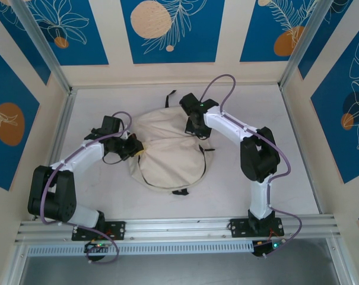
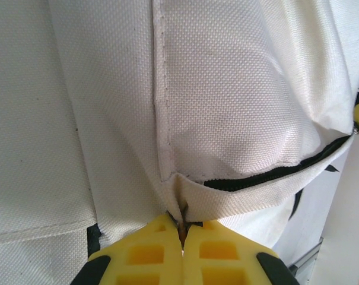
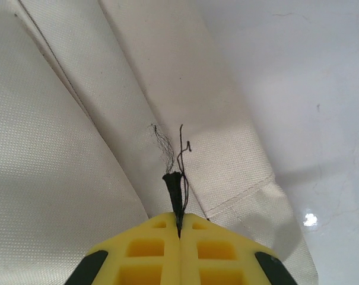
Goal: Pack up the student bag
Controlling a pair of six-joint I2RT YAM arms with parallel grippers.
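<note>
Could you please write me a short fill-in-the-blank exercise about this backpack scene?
1. The left gripper is ___ on the student bag, beside its black zip.
2. The right gripper pinches a frayed ___ tab of the bag.
3. Both grippers have ___ fingers.
Missing words: shut, black, yellow.

Cream cloth student bag (image 1: 167, 148), black zip lines and straps, lying flat mid-table, front pocket zip partly open
</note>
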